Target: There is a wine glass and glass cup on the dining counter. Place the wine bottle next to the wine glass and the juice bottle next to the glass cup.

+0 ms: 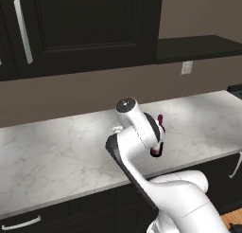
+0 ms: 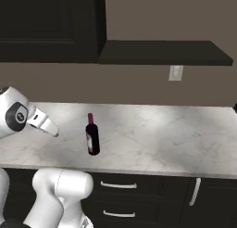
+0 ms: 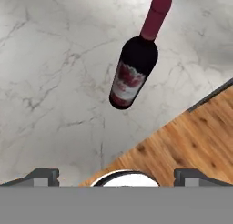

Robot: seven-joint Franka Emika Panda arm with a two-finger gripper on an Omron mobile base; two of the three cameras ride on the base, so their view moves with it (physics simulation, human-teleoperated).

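Observation:
The wine bottle (image 2: 92, 139) stands upright on a marble counter, dark glass with a dark red neck and a red-and-white label. In the left base view its neck (image 1: 160, 120) pokes out from behind my arm. My gripper (image 2: 52, 129) hangs to the left of the bottle and a little above it, apart from it. In the hand view the wine bottle (image 3: 134, 73) lies ahead of the gripper (image 3: 118, 176), whose fingertips (image 3: 45, 175) stand wide open with nothing between them. The wine glass, glass cup, juice bottle and dining counter are out of view.
The marble counter (image 2: 162, 134) runs along a brown wall with an outlet (image 2: 175, 72). Dark upper cabinets (image 1: 80, 23) and a dark shelf (image 2: 162, 53) hang above it. Dark drawers (image 2: 120, 190) sit below. Wooden floor (image 3: 191, 141) lies past the counter's front edge.

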